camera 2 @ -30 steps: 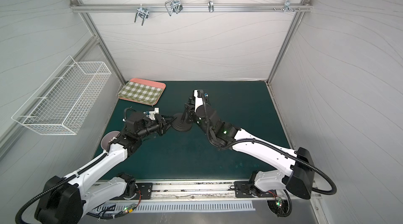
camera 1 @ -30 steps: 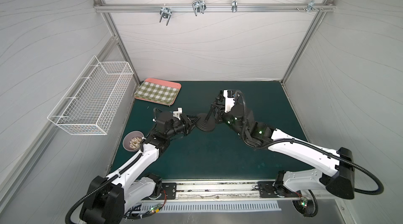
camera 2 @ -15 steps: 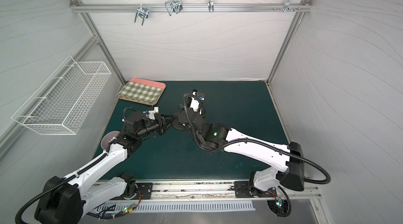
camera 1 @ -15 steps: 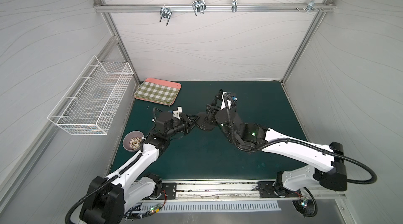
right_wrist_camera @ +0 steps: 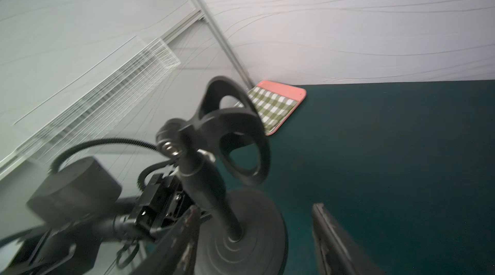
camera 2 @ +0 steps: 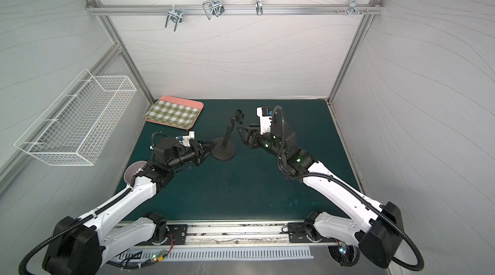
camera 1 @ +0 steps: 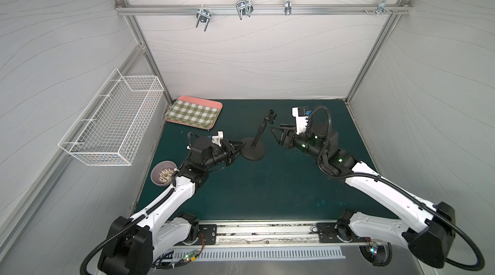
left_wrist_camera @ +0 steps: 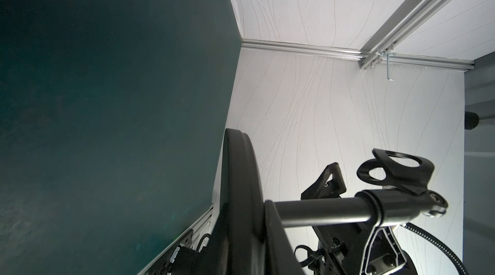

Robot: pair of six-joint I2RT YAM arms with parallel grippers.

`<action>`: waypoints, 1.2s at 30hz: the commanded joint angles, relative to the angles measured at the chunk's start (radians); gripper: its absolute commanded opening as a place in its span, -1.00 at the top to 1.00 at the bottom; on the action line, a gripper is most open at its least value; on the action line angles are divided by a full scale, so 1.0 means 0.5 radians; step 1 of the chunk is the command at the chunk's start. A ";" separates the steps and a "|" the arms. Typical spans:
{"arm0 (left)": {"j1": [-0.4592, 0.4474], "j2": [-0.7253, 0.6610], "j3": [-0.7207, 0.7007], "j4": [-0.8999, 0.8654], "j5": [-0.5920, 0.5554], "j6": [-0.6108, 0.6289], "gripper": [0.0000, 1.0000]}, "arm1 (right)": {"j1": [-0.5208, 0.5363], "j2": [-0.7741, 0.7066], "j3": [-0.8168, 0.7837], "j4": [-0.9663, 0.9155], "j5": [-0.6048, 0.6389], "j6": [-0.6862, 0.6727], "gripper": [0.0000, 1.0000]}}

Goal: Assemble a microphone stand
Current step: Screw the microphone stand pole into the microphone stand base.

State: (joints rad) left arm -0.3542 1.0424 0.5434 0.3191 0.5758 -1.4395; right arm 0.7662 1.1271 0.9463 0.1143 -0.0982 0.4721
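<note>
Both top views show the microphone stand (camera 1: 252,147) in one piece near the middle of the green surface (camera 1: 267,193). Its round base (camera 1: 254,154) is held above the surface, and the rod (camera 1: 259,133) stands in the base's centre with the clip (camera 1: 272,117) on top. The left gripper (camera 1: 237,149) is clamped on the base's rim. The right gripper (camera 1: 276,135) is near the rod but not touching it, with jaws apart and empty. A checked tray (camera 1: 194,111) lies at the rear left corner.

Microphone stand (right_wrist_camera: 206,180) blurred; bowl (camera 1: 153,176) contents perhaps crumbs.
</note>
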 commanded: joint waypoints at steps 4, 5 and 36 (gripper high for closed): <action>-0.003 -0.046 0.116 0.227 0.037 -0.026 0.99 | -0.106 0.166 0.088 0.298 -0.813 -0.204 -0.27; -0.003 -0.045 0.116 0.227 0.036 -0.026 0.99 | -0.114 0.186 0.106 0.296 -0.819 -0.221 -0.25; 0.000 -0.066 0.103 0.226 0.028 -0.029 0.99 | 0.793 0.356 0.452 -0.204 1.629 0.323 0.53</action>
State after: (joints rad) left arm -0.3534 1.0328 0.5434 0.3046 0.5877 -1.4330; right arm 1.0725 1.2915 1.1202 0.0559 0.4446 0.5182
